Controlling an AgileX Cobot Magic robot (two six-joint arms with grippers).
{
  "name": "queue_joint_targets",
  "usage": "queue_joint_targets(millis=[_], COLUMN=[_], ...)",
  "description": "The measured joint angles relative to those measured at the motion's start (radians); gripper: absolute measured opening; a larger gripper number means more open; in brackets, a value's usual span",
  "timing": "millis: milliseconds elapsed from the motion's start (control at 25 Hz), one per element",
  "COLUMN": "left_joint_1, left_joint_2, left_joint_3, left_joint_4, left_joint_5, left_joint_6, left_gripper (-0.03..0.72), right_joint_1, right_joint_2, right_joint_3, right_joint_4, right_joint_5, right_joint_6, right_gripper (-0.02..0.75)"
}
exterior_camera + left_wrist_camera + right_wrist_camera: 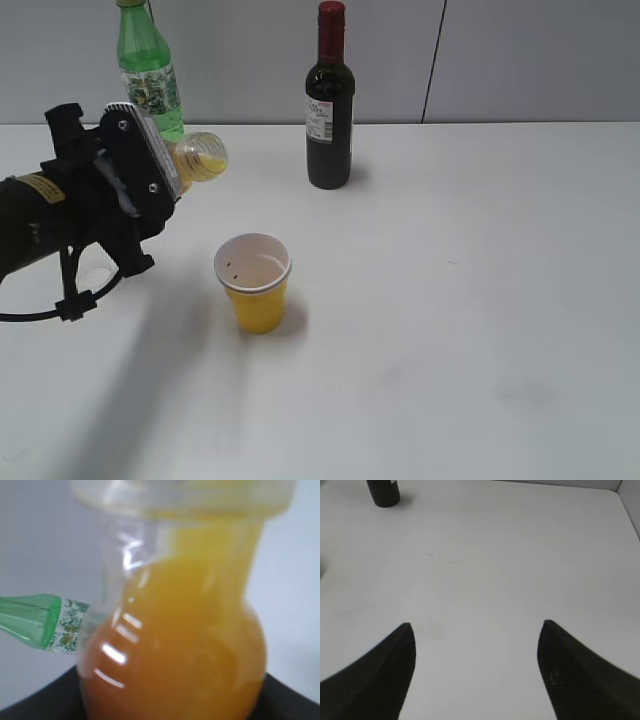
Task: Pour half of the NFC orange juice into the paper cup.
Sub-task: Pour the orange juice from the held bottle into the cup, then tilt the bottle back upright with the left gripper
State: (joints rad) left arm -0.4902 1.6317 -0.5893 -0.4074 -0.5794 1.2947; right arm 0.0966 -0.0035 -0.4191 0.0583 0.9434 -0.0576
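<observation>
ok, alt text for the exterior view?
The left gripper holds the NFC orange juice tipped nearly sideways, its open mouth up and left of the paper cup on the white table. A green bottle and a dark wine bottle stand behind.

No text is reading legibly: labels are showing on the green bottle [150,75] and the wine bottle [329,100], but their print is too small.

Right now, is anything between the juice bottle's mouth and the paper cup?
No. In the exterior view the NFC orange juice mouth hangs above and left of the paper cup, with only air and bare table between.
</observation>
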Motion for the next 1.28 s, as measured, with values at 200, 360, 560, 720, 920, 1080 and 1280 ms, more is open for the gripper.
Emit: queue_joint_targets(millis=[200, 360, 560, 720, 920, 1080, 1280], left_joint_1=[-0.005, -0.026, -0.030, -0.030, -0.030, -0.030, -0.030], left_joint_2=[0.021, 0.033, 0.059, 0.071, 0.082, 0.082, 0.082], left_joint_3=[-0.020, -0.021, -0.023, -0.023, -0.023, -0.023, -0.023], left_joint_4=[-0.049, -0.054, -0.063, -0.065, -0.066, -0.066, -0.066], left_joint_5=[-0.010, -0.014, -0.031, -0.042, -0.074, -0.083, -0.094], left_joint_6=[0.093, 0.124, 0.159, 0.167, 0.202, 0.210, 0.251], left_gripper=[0.472, 0.472, 0.472, 0.472, 0.472, 0.472, 0.472], right_joint_1=[0.000, 0.000, 0.000, 0.000, 0.000, 0.000, 0.000], right_joint_2=[0.000, 0.000, 0.000, 0.000, 0.000, 0.000, 0.000], right_joint_3=[0.000, 0.000, 0.000, 0.000, 0.000, 0.000, 0.000], right_joint_4=[0.000, 0.000, 0.000, 0.000, 0.000, 0.000, 0.000], right_joint_5=[0.000, 0.000, 0.000, 0.000, 0.000, 0.000, 0.000], right_joint_6=[0.000, 0.000, 0.000, 0.000, 0.000, 0.000, 0.000], right_gripper=[0.572, 0.572, 0.572, 0.572, 0.572, 0.572, 0.572])
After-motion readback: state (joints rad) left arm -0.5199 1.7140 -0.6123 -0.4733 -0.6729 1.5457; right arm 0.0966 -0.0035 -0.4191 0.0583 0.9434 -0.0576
